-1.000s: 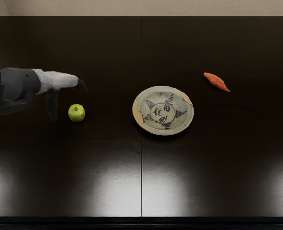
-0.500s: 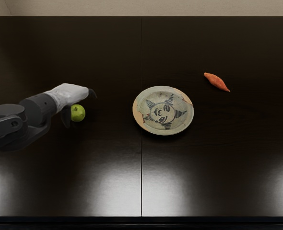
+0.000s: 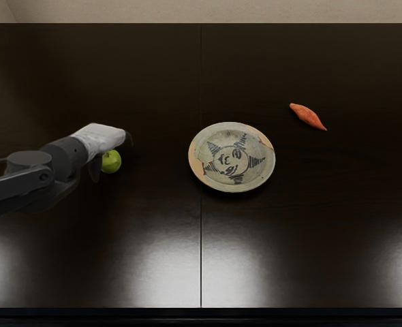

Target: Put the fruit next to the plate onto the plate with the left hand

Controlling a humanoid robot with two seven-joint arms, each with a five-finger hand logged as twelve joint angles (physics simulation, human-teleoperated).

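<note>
My left hand (image 3: 104, 139) is now sitting right over the fruit (image 3: 112, 162), fingers loose and holding nothing, so I am getting ready to grab it for the plate (image 3: 193, 163).

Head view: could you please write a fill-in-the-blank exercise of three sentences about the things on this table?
1. The left hand is at a small ____ fruit on the dark table.
2. In the picture, the patterned plate lies to the ____ of that fruit.
3. The elongated ____ object lies apart from the plate.
Missing words: green, right, orange.
</note>
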